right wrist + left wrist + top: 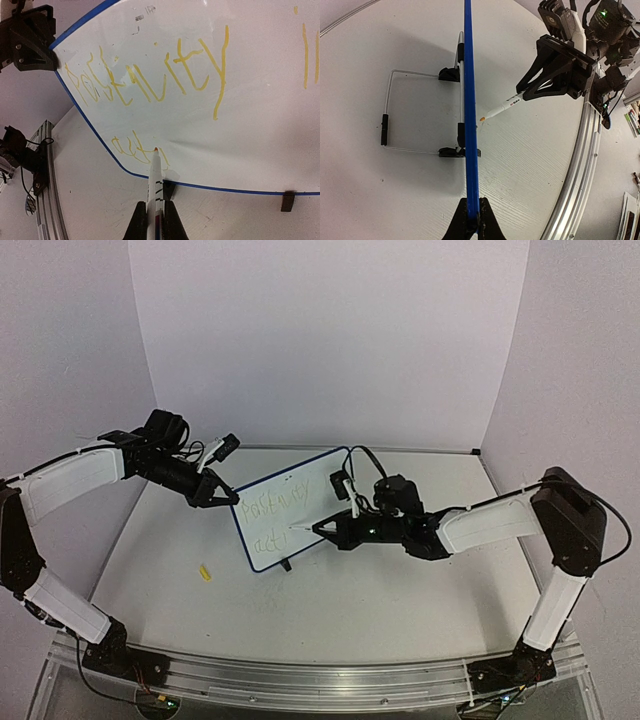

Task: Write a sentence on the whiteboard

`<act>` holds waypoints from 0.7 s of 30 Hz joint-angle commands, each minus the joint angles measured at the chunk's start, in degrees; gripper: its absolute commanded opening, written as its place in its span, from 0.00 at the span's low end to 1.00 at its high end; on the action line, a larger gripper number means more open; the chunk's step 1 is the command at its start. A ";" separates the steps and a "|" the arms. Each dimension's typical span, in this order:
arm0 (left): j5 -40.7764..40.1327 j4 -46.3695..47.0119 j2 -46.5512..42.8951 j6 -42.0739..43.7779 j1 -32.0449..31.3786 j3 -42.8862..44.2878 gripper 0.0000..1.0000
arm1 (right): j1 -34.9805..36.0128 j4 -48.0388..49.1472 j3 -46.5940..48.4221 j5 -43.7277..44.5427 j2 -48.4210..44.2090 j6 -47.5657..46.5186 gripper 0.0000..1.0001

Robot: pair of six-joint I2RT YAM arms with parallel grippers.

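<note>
White writing face inside a thin blue frame with rounded corners: the whiteboard point(300, 490), standing near the middle of the table point(400, 590), tilted back on a bent wire stand point(390, 110) behind it. Seen edge-on from the left wrist, as a single blue line. Small black feet point(287, 200) under the bottom edge, resting on the tabletop.

Yellow handwriting on the face: the sentence point(150, 80), in two lines. Upper line long, spanning most of the board, letters thin, uneven and hard to read with certainty. Lower line short, a few letters only, low near the bottom-left corner in the right wrist view. Two separate upright yellow strokes at the far right edge of that view.

Left gripper point(471, 207): closed tight on the board's blue frame, one finger on each side of the rim, no gap showing. Grip placed at the board's upper left corner as seen from the overhead camera.

Right gripper point(155, 212): drawn in narrow around a marker point(155, 175), white barrel with dark print, lying along the fingers and pointing at the board. Tip yellow-orange, placed at the end of the lower line; touching the face or just off it, cannot tell which.

Marker cap point(205, 572): small, yellow, lying flat on the table in front of the board's left side, well apart from both grippers.

Aluminium rail point(300, 680): along the near table edge, carrying both arm bases.
</note>
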 commanded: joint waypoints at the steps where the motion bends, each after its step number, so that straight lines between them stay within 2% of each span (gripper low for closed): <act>1: 0.27 -2.17 0.85 0.02 -0.97 1.26 0.00 | -0.82 3.16 -0.93 -1.48 -0.92 1.02 0.00; 21: 0.11 -2.16 1.19 0.16 -0.98 1.26 0.00 | -2.18 4.17 2.47 -2.88 3.69 1.50 0.00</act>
